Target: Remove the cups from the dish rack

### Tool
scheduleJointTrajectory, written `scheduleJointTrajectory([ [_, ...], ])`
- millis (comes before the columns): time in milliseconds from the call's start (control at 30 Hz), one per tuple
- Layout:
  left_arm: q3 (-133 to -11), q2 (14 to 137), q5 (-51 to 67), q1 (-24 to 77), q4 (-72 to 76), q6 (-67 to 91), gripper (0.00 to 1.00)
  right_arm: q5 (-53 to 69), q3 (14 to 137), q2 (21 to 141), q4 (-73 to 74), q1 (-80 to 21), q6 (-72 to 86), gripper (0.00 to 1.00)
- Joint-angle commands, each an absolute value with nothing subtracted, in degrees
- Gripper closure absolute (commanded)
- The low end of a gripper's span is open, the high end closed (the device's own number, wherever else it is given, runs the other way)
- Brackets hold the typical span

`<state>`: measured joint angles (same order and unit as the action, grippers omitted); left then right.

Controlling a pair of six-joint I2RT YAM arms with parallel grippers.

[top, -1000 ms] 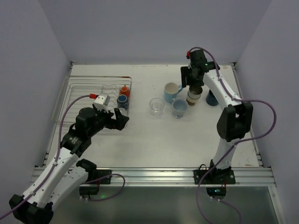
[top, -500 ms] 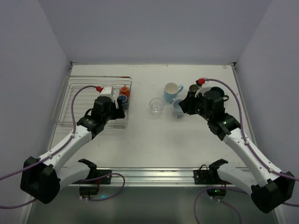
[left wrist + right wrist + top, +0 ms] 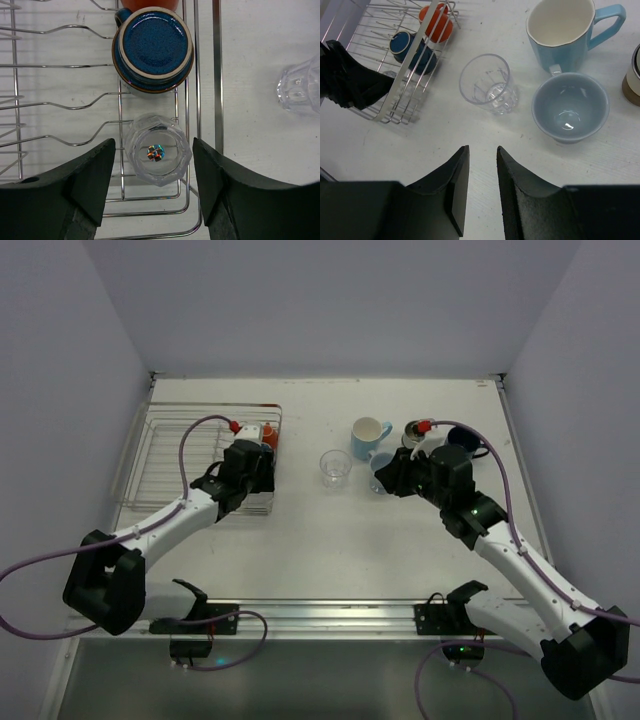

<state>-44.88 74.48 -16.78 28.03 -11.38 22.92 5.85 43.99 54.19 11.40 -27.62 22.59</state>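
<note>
The dish rack stands at the left. In its near right corner a clear glass stands upside down. My left gripper is open around it, with a gap on each side. Behind the glass are an upturned navy mug and an orange mug. My right gripper hovers over bare table, its jaws a little apart and holding nothing. Ahead of it stand a second clear glass, a grey-blue cup and a light blue mug.
A metallic tumbler and a dark mug stand at the back right of the table. The rack's wire rim runs just right of the left gripper's right finger. Walls close in the table on three sides.
My left arm moved forward over the rack's near right corner and its jaws narrowed around the glass. My right arm left the tumbler, moved toward the near side of the cups, and its jaws narrowed.
</note>
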Motion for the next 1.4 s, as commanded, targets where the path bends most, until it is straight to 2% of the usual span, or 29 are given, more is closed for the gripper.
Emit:
scheduleJointTrajectory([
  [0, -46.93, 75.76, -20.21, 28.56, -8.53, 21.97, 0.33, 6.94, 43.77, 52.65, 7.74, -27.77, 23.12, 0.68],
  [267, -46.41, 78.05, -20.74, 29.18, -7.47, 21.97, 0.40, 7.91, 44.21, 52.47, 7.82, -28.04, 23.47, 0.66],
  [367, -46.41, 78.05, -21.62, 29.27, -7.21, 21.97, 0.58, 8.61, 44.56, 52.38, 8.00, -28.39, 23.90, 0.62],
  [433, -46.32, 76.39, -22.15, 29.27, -7.38, 22.15, 0.74, 9.05, 44.82, 51.77, 7.91, -28.83, 24.52, 0.57],
  [500, -46.14, 72.80, -23.29, 29.27, -7.73, 22.15, 0.83, 11.15, 44.83, 51.51, 7.12, -29.00, 25.57, 0.46],
  [600, -46.23, 66.83, -23.47, 29.27, -8.87, 22.32, 0.88, 16.77, 43.95, 51.42, 1.17, -29.44, 29.43, 0.34],
  [800, -47.28, 56.18, -20.84, 29.27, -12.56, 24.34, 0.91, 25.22, 40.87, 53.61, -16.23, -32.07, 40.58, 0.22],
  [967, -44.04, 46.17, -5.39, 29.27, -6.71, 32.84, 0.91, 26.54, 37.71, 57.65, -32.04, -37.60, 46.23, 0.16],
  [1067, -38.86, 41.50, 5.25, 29.27, 3.46, 38.65, 0.91, 26.72, 35.60, 60.80, -39.69, -39.72, 47.90, 0.18],
  [1133, -35.36, 39.91, 10.95, 29.27, 7.98, 44.89, 0.91, 26.46, 33.76, 62.13, -42.09, -39.90, 49.39, 0.25],
  [1367, -29.53, 36.39, 17.66, 29.27, 21.08, 54.58, 0.90, 28.91, 32.08, 63.90, -48.34, -41.30, 52.12, 0.31],
])
